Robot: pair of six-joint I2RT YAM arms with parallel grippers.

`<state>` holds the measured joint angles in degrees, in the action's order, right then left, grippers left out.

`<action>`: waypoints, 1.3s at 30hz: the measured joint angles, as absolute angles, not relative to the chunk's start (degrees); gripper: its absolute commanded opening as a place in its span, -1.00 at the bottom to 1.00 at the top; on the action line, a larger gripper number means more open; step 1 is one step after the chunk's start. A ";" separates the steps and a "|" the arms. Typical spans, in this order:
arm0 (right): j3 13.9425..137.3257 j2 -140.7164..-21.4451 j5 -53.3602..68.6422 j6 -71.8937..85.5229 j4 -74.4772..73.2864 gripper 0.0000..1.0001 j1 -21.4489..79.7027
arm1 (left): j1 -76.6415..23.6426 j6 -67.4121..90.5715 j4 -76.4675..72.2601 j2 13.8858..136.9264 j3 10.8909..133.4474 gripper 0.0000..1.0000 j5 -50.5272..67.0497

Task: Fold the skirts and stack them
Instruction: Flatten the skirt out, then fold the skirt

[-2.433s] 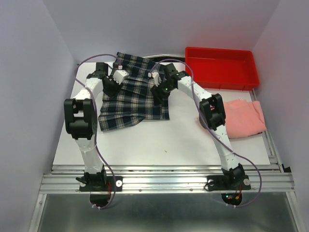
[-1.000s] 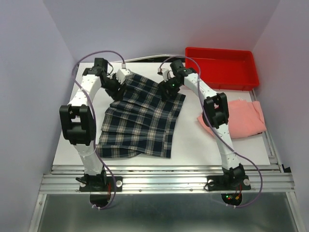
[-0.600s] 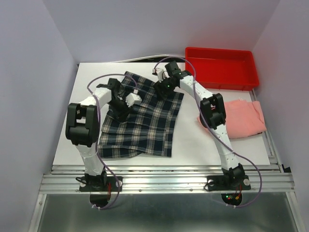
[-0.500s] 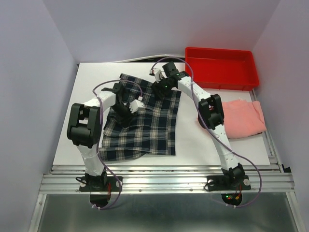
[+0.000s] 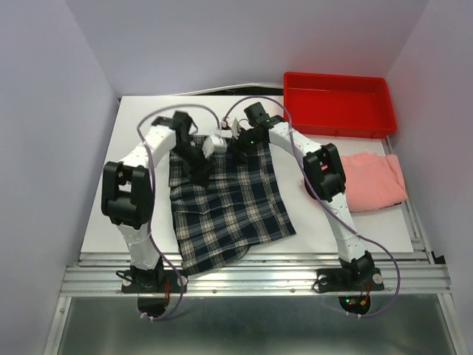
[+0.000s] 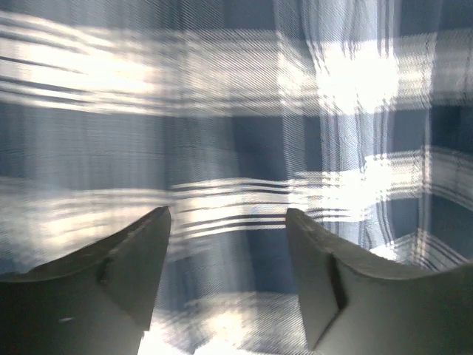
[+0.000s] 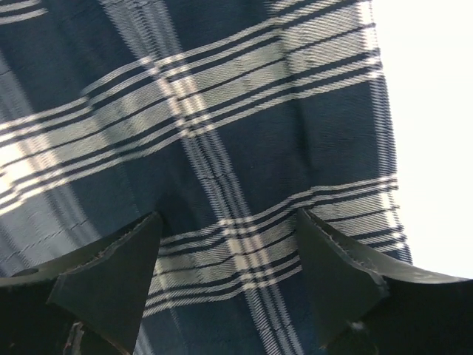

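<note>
1. Overhang risk. Dark navy-green plaid pleated cloth skirt point(image 5: 229, 207) spread askew across the middle of the white counter point(image 5: 310, 229). Near-left corner appears to lap over the counter's near edge onto the metal rail point(image 5: 259, 279). Likely dragged further off by any pull toward that edge.
2. Bunching risk. Both pincers sit close together at the skirt's far end, nearer its middle than its corners. Closing and lifting from there would probably gather the cloth into a ridge instead of a flat fold. Pleats look prone to splaying.
3. Missed-grab risk. Soft cloth lying flat, so too shallow a descent may pinch nothing, and too deep may press the fingertips into the counter.
4. Sweep risk. Plain salmon-pink cloth skirt point(image 5: 373, 181) lies at the counter's right edge, its left side hidden behind the right arm's elbow in the overhead view. Could be nudged by a wide swing of that arm. Red plastic tray point(image 5: 336, 75) at the far right corner, apart from both skirts.
5. Left pincer point(image 6: 228, 214): released, fingers parted, nothing between them. Plaid fills the view just beyond the tips, blurred. Cannot tell whether touching.
6. Right pincer point(image 7: 229, 216): released, fingers wide apart, gripping nothing. Plaid directly below the gap, with the skirt's edge and bare counter off to the right of the view.
</note>
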<state>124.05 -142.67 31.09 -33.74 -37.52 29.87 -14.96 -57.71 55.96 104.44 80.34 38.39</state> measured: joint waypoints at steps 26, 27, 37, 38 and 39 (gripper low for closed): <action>130.50 -145.12 20.14 -35.70 -38.63 0.98 23.11 | -4.75 -48.62 40.82 132.07 118.54 0.97 29.56; 130.50 -145.58 20.45 -35.92 -38.41 0.92 22.52 | -4.75 -48.90 40.93 132.38 119.26 0.97 29.12; 129.19 -145.25 25.12 -40.86 -39.88 0.26 22.17 | -4.75 -54.61 47.05 135.09 117.56 0.97 24.75; 129.19 -145.25 25.65 -41.65 -40.45 0.22 22.17 | -4.75 -54.76 47.46 135.52 117.56 0.97 24.58; 129.19 -145.25 26.17 -42.28 -40.97 0.15 22.17 | -4.75 -55.46 47.70 136.44 117.71 0.95 24.08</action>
<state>129.19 -145.25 26.17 -42.28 -40.97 22.17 -4.75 -55.46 47.70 136.44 117.71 24.08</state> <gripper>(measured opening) 0.640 0.986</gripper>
